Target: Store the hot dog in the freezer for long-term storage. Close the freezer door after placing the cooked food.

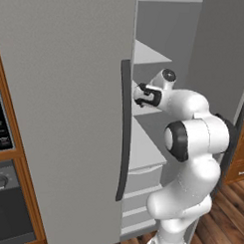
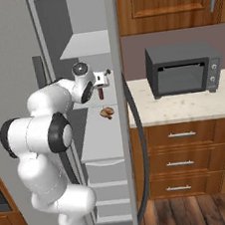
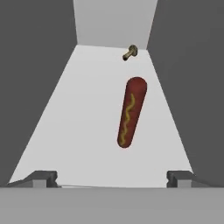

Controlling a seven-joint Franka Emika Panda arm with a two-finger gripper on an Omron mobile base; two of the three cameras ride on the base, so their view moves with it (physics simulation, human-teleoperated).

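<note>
The freezer (image 1: 162, 30) stands open, and its narrow grey freezer door (image 2: 114, 44) is swung out to the right with its dark bar handle (image 2: 140, 146) facing the counter. My gripper (image 2: 103, 80) reaches into the compartment and is open, its fingertips (image 3: 43, 177) wide apart with nothing between them. The hot dog (image 3: 131, 112), reddish-brown with a yellow squiggle, lies straight ahead of the hand over a white shelf (image 3: 74, 113). It also shows as a dark red shape just under the hand (image 2: 101, 93). No finger touches it; I cannot tell whether it rests on the shelf.
A small brown item (image 2: 106, 113) lies on the same shelf near the back. White drawers (image 2: 109, 185) fill the compartment's lower part. The wider grey door (image 1: 59, 117) at left is shut. A dark countertop oven (image 2: 183, 70) stands on the counter; a black oven (image 1: 2, 189) sits at far left.
</note>
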